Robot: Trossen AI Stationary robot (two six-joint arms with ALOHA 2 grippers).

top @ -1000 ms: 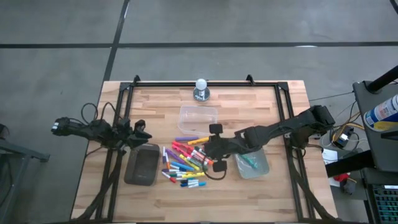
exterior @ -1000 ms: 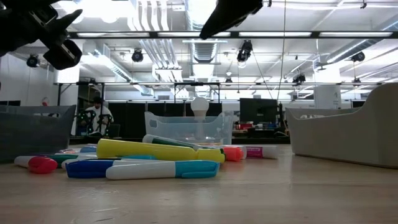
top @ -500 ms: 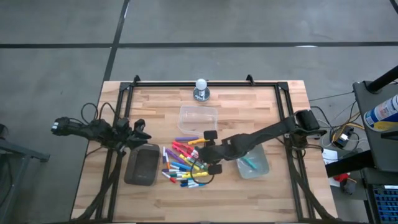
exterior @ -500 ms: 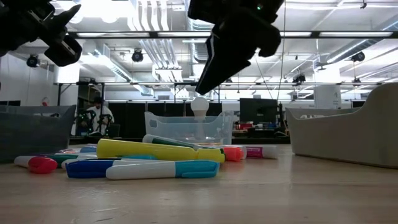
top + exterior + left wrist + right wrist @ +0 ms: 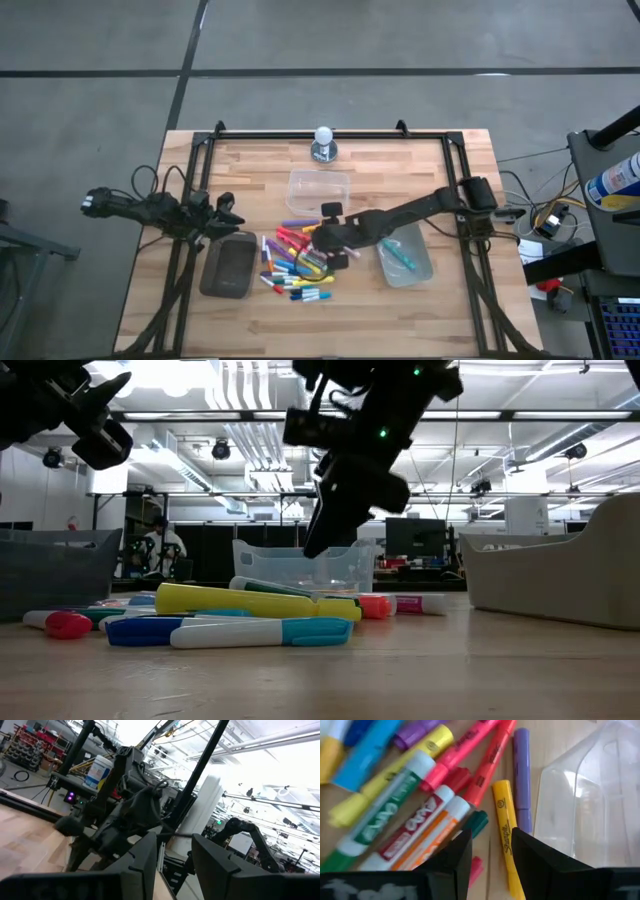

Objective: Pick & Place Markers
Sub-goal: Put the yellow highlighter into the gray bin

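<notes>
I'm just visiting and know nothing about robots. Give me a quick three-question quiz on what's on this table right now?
1. True or false: the right gripper is above the pile of markers.
2. Which container holds a marker? A) clear tub near the right arm B) dark tray C) clear tub near the white bulb
3. Fill in: the left gripper waits at the table's ___ edge.

Key: 1 true; 2 A; 3 left.

One word that reads clearly is "Sharpie", printed in dark script along the yellow marker (image 5: 505, 827) in the right wrist view (lettering on the neighbouring red and green markers (image 5: 415, 822) reads "EXPO").
</notes>
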